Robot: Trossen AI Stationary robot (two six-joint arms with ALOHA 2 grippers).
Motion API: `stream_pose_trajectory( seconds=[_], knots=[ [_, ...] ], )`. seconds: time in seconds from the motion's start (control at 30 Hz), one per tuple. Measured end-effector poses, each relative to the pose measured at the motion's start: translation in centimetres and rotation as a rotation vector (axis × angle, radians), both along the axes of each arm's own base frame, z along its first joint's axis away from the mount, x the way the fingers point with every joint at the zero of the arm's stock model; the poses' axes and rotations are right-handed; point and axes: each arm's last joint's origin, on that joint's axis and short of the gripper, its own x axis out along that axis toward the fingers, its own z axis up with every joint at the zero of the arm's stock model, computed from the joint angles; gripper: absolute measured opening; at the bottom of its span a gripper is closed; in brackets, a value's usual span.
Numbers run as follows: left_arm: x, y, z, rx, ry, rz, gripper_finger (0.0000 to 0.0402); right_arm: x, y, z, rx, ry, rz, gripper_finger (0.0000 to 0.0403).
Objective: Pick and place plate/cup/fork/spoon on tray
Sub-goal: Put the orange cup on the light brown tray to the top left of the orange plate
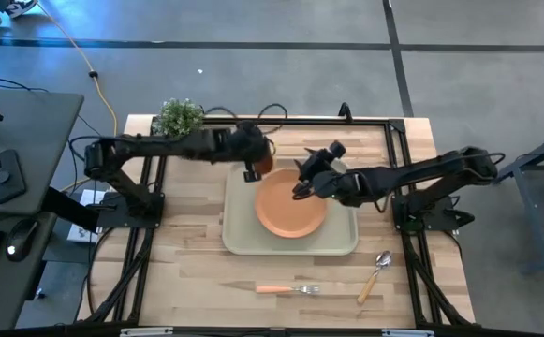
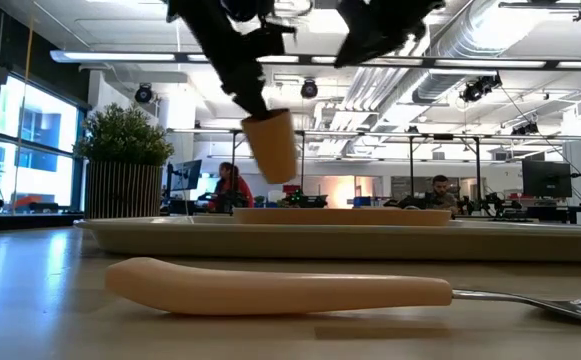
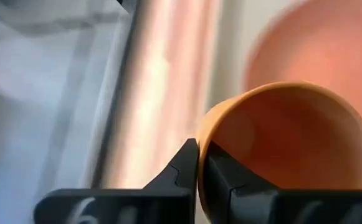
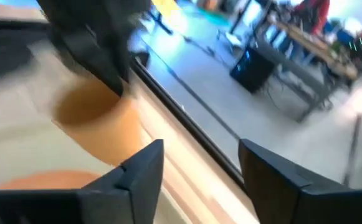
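The orange cup hangs in my left gripper above the tray's far left part; it also shows in the left wrist view and the right wrist view. The orange plate lies flat on the beige-green tray. My right gripper is open and empty above the plate's far edge. The fork and the spoon lie on the table near the front edge; the fork's handle fills the low view's foreground. My left gripper pinches the cup's rim, one finger inside the cup and one finger outside its wall. The fingers come from above. The cup hangs below them, tilted, lifted clear of the tray.
A potted green plant stands at the table's far left corner. A black frame runs around the table's edges. People sit at desks in the room beyond the table.
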Motion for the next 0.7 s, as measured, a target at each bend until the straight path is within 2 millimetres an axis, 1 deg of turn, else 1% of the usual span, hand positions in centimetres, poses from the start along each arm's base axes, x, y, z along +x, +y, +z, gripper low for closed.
stream_pose_trajectory(
  seconds=[0.1,0.13,0.23,0.37,0.5,0.7],
  knots=[
    [-1.2,1.6,0.6,-0.143,0.056,0.014,0.0002,-1.2,-0.2,0.1,0.031,0.005,-0.057,0.0219],
    [-1.6,2.3,0.5,-0.179,0.065,0.023,0.0002,-1.6,-0.3,0.1,0.035,0.009,-0.073,0.0222],
    [-2.3,4.1,-0.8,-0.283,0.09,0.068,0.0002,-2.1,-0.2,0.1,0.039,0.012,-0.103,0.0223],
    [-2.7,5.8,-3.0,-0.367,0.14,0.149,0.0002,-2.4,-0.2,-0.2,0.042,0.033,-0.11,0.0224],
    [-2.5,6.1,-4.9,-0.42,0.222,0.207,0.0012,-2.8,-0.2,-1.5,0.053,0.053,-0.127,0.0225],
    [-2.2,5.7,-6.1,-0.446,0.287,0.205,0.0031,-3.6,-0.9,-3.3,0.071,0.115,-0.157,0.0225]
  ],
)
